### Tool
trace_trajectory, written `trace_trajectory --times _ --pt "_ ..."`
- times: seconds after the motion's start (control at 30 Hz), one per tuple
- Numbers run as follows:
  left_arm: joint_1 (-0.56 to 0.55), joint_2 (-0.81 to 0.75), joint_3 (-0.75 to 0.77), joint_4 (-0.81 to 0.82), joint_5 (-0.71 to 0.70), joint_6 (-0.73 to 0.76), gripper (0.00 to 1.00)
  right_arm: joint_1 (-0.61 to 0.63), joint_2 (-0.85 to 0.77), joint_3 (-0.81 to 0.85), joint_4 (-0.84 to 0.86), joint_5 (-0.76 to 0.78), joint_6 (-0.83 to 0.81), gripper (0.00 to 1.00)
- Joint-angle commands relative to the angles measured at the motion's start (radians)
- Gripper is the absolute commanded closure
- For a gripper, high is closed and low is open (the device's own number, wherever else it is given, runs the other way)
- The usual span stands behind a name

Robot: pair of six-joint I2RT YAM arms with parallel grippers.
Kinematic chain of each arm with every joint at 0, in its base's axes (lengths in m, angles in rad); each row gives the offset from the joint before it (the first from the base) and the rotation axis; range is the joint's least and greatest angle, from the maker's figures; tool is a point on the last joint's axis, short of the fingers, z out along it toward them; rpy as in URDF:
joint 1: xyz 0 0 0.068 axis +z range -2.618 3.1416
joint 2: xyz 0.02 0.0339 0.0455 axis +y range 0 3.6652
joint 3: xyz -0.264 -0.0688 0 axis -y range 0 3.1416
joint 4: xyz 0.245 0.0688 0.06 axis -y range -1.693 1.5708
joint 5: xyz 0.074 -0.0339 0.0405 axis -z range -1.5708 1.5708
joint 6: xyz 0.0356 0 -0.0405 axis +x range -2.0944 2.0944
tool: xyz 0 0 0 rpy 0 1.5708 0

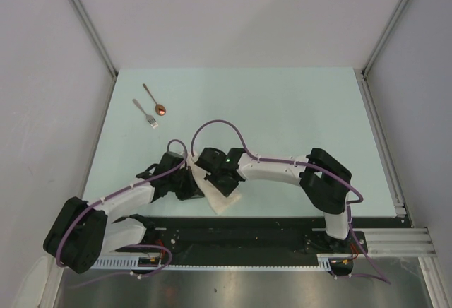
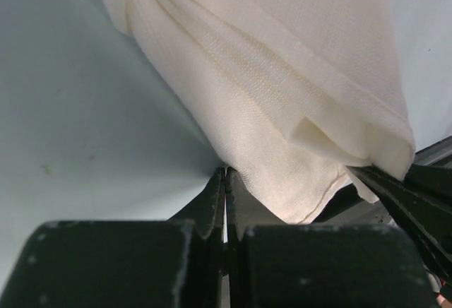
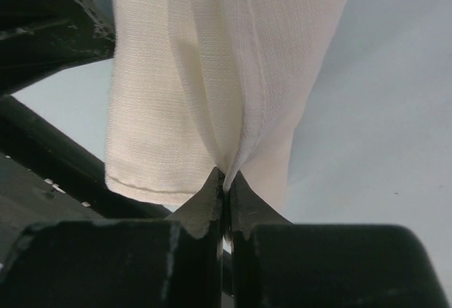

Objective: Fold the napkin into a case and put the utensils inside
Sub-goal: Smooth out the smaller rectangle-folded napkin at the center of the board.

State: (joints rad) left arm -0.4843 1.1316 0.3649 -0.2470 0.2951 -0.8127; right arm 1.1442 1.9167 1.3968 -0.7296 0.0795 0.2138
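Note:
The napkin [image 1: 223, 198] is gathered in loose cream folds near the table's front edge, between both arms. In the left wrist view the napkin [image 2: 282, 96] runs down to my left gripper [image 2: 227, 170], whose jaws are shut on its lower edge. My right gripper [image 3: 224, 175] is shut on a pinched fold of the napkin [image 3: 212, 75]. From above, the left gripper [image 1: 196, 184] and the right gripper [image 1: 226, 185] face each other across the cloth. The utensils, a silver fork [image 1: 146, 114] and a copper-bowled spoon [image 1: 155, 100], lie apart at the far left of the table.
A black rail [image 1: 247, 229] runs along the near table edge, just below the napkin. Metal frame posts [image 1: 88, 22] and white walls close in the table. The right arm's dark fingers [image 2: 417, 195] show at the right of the left wrist view.

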Motion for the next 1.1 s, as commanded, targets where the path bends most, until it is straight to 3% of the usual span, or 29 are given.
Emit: trace_trajectory --times 0.0,0.33,0.57,0.73,0.93,1.07 --pt "-0.014 0.013 -0.007 0.037 0.001 -0.014 1.00 0.002 -0.050 0.050 -0.005 -0.107 0.048 0.97" --pt "-0.030 -0.003 -0.011 0.023 -0.013 -0.013 1.00 -0.011 -0.042 0.045 0.036 -0.294 0.134 1.00" --pt "-0.033 -0.022 -0.003 -0.035 -0.022 0.030 1.00 -0.030 -0.022 0.039 0.052 -0.323 0.174 0.99" --pt "-0.036 -0.162 0.037 -0.144 0.004 0.083 0.94 -0.063 -0.047 0.001 0.047 -0.293 0.162 0.97" --pt "-0.036 -0.199 0.072 -0.146 0.064 0.041 0.92 -0.084 -0.062 0.010 0.007 -0.241 0.142 0.89" --pt "-0.037 -0.097 0.048 -0.043 0.131 0.000 0.94 -0.078 -0.071 0.015 -0.001 -0.242 0.141 0.80"
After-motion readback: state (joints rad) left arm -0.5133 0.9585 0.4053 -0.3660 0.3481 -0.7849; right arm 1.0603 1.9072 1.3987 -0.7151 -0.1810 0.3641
